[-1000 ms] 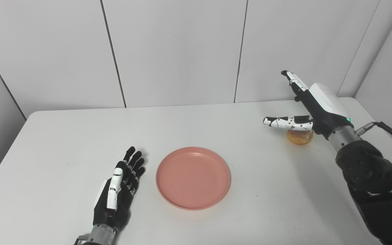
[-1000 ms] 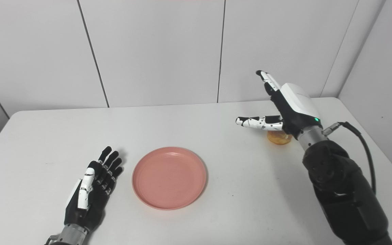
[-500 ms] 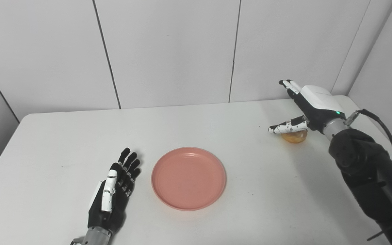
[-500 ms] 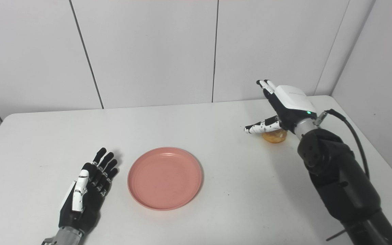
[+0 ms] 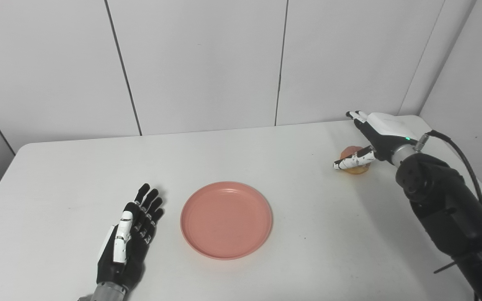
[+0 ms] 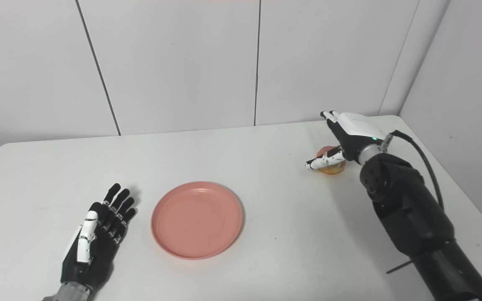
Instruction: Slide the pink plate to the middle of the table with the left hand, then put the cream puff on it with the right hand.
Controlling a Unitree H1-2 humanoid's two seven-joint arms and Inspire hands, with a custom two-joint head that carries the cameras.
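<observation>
The pink plate (image 5: pixel 226 220) lies flat near the middle of the white table (image 5: pixel 266 159). My left hand (image 5: pixel 129 240) rests open and flat on the table just left of the plate, not touching it. The cream puff (image 5: pixel 354 167), small and golden, sits at the far right of the table. My right hand (image 5: pixel 375 136) is open and hovers around the puff, its thumb (image 5: pixel 352 160) in front of it and its fingers behind it. I cannot tell whether it touches the puff. In the right eye view the puff (image 6: pixel 331 167) is partly hidden by the thumb.
White wall panels stand behind the table. The table's right edge (image 5: pixel 475 196) runs close behind my right arm. A black cable (image 5: pixel 460 152) loops from the right wrist.
My right hand has come down from above the puff and now sits lower around it, still open. The camera has shifted to the right. The plate and left hand have not moved on the table.
</observation>
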